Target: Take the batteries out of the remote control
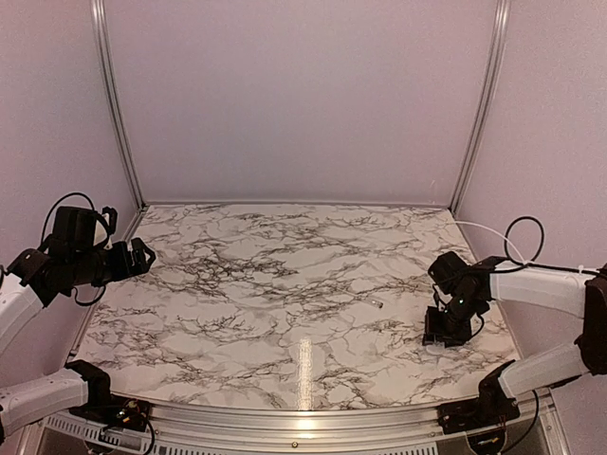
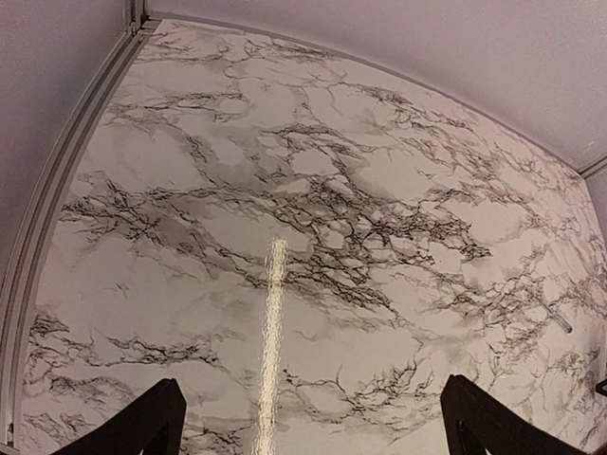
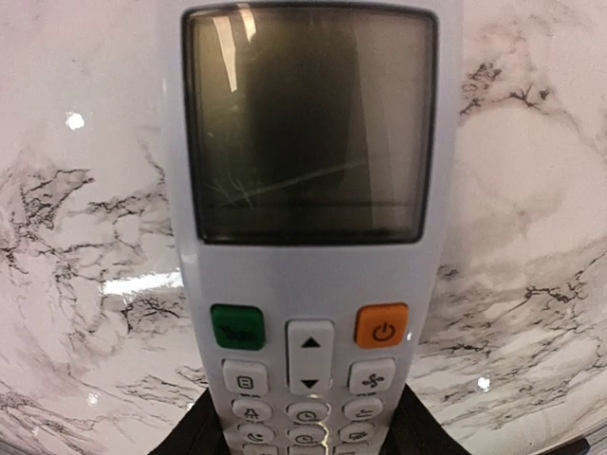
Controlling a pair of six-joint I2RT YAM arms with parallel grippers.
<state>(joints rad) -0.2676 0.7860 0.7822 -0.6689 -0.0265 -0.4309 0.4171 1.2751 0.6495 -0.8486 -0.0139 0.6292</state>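
White remote [image 3: 308, 275]; green button [image 3: 236, 327]; orange button [image 3: 381, 325]; marbled table [image 1: 285, 275].

The light is soft and even, a little pinkish, and comes from above. It makes one long bright streak of glare on the tabletop [image 1: 237, 284], toward its near edge. My left wrist view curves strongly at the edges. The remote control [image 3: 308, 275] is sharp; its dark screen shows pale reflections.

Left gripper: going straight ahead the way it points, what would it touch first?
Likely the marble tabletop; nothing else lies ahead of the left gripper, though depth is unclear.
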